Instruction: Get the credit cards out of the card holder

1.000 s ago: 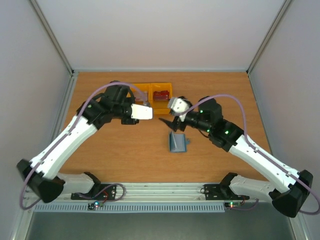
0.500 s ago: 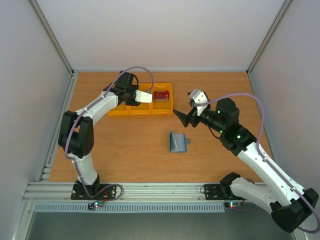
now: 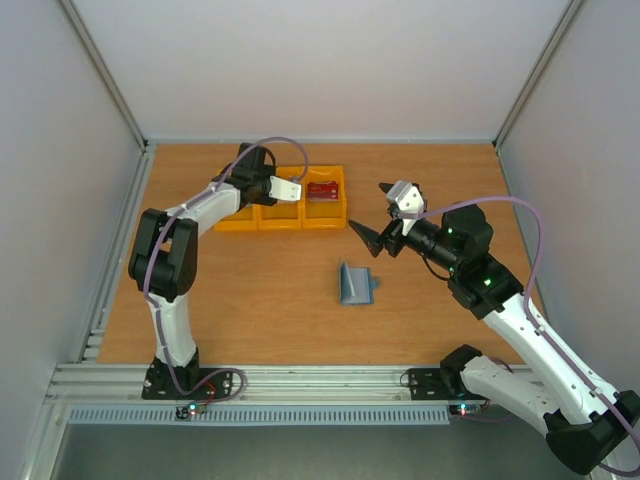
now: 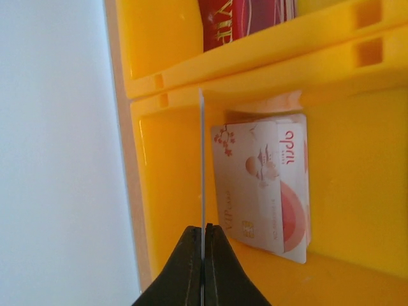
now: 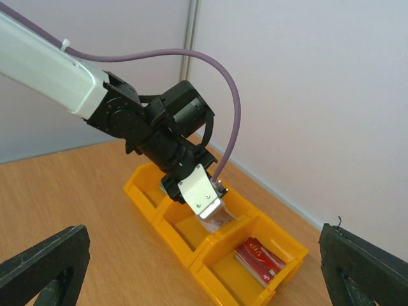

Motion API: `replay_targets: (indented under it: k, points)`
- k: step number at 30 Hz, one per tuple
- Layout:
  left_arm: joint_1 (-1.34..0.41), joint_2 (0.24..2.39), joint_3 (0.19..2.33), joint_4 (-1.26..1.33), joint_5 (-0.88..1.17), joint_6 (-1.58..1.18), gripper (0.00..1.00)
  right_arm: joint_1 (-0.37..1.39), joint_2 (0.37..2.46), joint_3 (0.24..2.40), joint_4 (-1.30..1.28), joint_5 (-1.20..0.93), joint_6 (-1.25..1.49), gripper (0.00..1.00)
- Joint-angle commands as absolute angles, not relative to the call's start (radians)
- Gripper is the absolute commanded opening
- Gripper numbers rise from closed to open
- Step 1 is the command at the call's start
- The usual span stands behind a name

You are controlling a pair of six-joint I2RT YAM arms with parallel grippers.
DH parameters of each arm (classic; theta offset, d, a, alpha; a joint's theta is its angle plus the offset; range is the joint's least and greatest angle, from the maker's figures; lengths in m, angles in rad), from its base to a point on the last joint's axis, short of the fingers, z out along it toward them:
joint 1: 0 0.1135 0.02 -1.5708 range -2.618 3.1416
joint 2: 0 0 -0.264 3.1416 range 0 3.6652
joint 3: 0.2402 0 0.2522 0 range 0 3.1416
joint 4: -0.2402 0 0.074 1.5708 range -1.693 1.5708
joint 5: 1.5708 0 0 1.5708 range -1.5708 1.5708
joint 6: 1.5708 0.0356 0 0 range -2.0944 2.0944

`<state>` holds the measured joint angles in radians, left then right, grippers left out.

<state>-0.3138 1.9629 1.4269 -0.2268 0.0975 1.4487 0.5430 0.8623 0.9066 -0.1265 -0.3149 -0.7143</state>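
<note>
Wooden table [image 3: 250, 290], with yellow bins [image 3: 240, 222] at its back. Over the middle bin, the left gripper [image 4: 203, 236] is clamped on a thin card [image 4: 201, 159], seen edge-on. Below it lies a whitish card [image 4: 264, 185] marked "VIP" and "april". A red card [image 3: 322, 190] lies in the rightmost bin. In front of the bins stands the teal card holder [image 3: 354, 284], part-open. Right of the bins is the right gripper [image 3: 372, 215], jaws wide apart.

The left pincer [image 3: 283, 188], clamped on a whitish credit card [image 3: 291, 190], was carried from the middle of the frame up to the yellow bins [image 3: 262, 222], and the card was brought edge-on above the middle compartment. The left arm was folded from a long reach into an upright bend. The right pincer [image 3: 365, 237] was drawn up and to the right, away from the card holder [image 3: 353, 284], and its jaws were spread wider.
</note>
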Motion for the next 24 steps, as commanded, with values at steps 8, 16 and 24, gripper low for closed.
replay_targets:
  k: [8,16,24]
  points:
    - [-0.282,1.997,1.419,-0.134,0.09,1.488,0.0,0.538,0.853,0.904,-0.112,-0.332,-0.718,0.99]
    - [-0.306,2.001,1.418,-0.154,0.056,1.418,0.0,0.538,0.866,0.903,-0.106,-0.333,-0.721,0.99]
    - [-0.328,2.066,1.54,-0.224,0.037,1.284,0.0,0.538,0.861,0.903,-0.124,-0.322,-0.728,0.99]
